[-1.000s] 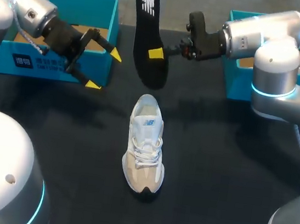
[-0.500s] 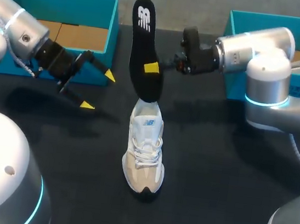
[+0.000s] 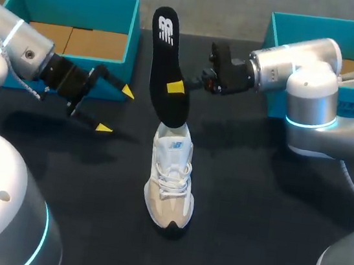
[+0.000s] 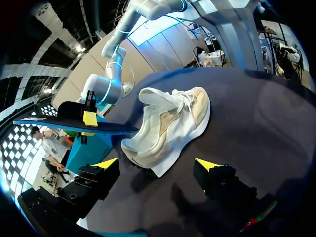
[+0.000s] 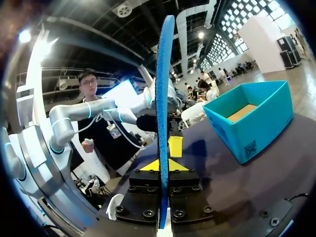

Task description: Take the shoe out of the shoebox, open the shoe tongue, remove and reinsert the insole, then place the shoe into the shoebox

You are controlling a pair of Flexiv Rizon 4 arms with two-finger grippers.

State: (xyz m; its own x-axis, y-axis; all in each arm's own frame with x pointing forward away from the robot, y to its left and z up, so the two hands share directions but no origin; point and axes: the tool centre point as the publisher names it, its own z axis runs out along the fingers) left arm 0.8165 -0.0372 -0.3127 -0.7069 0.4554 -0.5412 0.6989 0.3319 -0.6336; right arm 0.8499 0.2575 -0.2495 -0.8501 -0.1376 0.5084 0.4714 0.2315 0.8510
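Observation:
A white and beige shoe (image 3: 170, 174) lies on the black table, heel towards the far side. My right gripper (image 3: 178, 87) is shut on the black insole (image 3: 168, 66), which hangs upright just above the shoe's heel opening. In the right wrist view the insole (image 5: 163, 89) stands edge-on, blue, between the yellow tips (image 5: 168, 154). My left gripper (image 3: 115, 108) stands open to the left of the shoe, holding nothing. Its wrist view shows the shoe (image 4: 168, 129) ahead of the open fingers (image 4: 105, 163), with the insole (image 4: 74, 124) above the heel.
A teal shoebox (image 3: 76, 3) with a cardboard floor stands at the far left, behind my left arm. A second teal box (image 3: 288, 29) stands at the far right, behind my right arm. The same left box (image 5: 252, 116) shows in the right wrist view.
My right gripper has carried the insole left and down towards the shoe's heel. My left gripper has come away from the left box, downward and nearer the shoe.

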